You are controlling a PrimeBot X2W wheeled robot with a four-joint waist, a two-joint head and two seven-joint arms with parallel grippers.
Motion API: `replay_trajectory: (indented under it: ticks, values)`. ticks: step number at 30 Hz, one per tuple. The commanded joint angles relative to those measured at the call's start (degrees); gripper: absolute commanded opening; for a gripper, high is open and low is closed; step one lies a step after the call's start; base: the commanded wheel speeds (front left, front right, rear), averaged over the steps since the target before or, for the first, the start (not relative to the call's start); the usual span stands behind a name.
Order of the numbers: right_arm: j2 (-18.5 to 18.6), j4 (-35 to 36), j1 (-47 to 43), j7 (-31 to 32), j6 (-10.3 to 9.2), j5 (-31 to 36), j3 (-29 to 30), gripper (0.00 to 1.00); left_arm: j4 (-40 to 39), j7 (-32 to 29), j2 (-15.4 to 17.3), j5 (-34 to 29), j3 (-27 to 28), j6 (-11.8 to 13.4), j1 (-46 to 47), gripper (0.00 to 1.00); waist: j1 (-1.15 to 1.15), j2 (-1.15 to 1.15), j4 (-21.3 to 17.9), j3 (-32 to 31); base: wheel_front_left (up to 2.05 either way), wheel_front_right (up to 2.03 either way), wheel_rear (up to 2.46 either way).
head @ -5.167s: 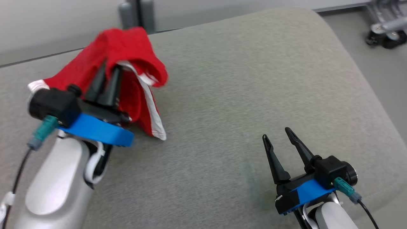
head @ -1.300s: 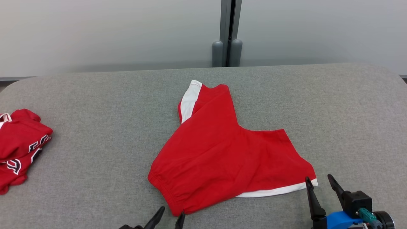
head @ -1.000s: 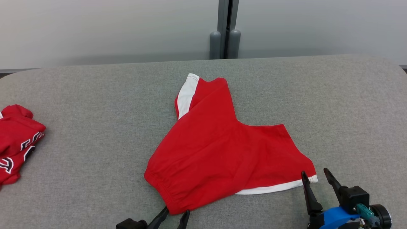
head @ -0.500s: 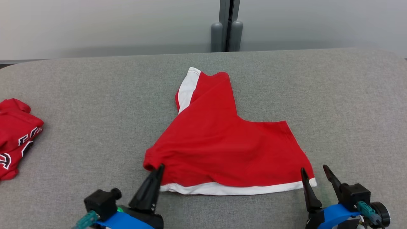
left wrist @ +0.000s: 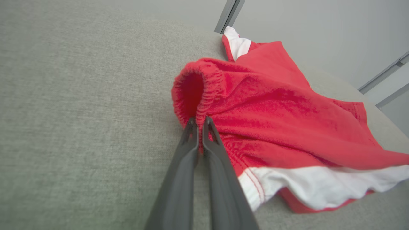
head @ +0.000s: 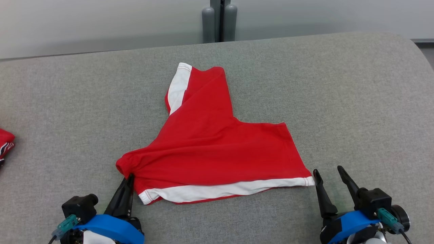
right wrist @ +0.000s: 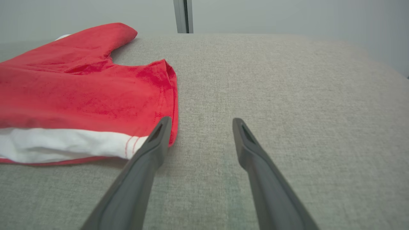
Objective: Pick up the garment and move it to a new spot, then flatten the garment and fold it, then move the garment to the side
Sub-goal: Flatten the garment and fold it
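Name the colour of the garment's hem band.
White. The hem band shows best in the head view.

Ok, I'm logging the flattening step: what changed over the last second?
The left gripper closed its fingers on the garment at its waistband corner and pulled it leftward, exposing more of the white band. The right gripper stayed open beside it.

Your right gripper [right wrist: 201, 120]: jaws spread wide, nothing between them | garment [right wrist: 80, 92]: you see it red with a white hem, lying at the view's left, corner just beside one fingertip | grey padded surface [right wrist: 287, 95]: under both.
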State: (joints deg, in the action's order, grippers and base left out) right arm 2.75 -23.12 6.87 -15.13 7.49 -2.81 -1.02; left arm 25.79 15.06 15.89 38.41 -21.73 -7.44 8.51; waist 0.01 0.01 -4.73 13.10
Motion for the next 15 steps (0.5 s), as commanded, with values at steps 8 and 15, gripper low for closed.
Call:
replay_trajectory:
  ticks: [8, 15]
  values:
    - [0.3, 2.5, -1.4, 0.0, 0.01, -1.4, 0.0, 1.0, 0.5, 0.2, -3.0, -5.9, 7.8, -0.1, -2.7, 1.0, -0.01, -0.01, 0.6, -4.8, 0.0, 0.0, 0.0]
    - [0.3, 2.9, -3.1, 0.0, 0.01, -1.2, -0.4, 1.0, -3.4, 0.2, -7.4, -16.8, 16.3, -0.1, -8.5, 1.0, -0.01, -0.01, 2.3, -10.5, 0.0, 0.0, 0.0]
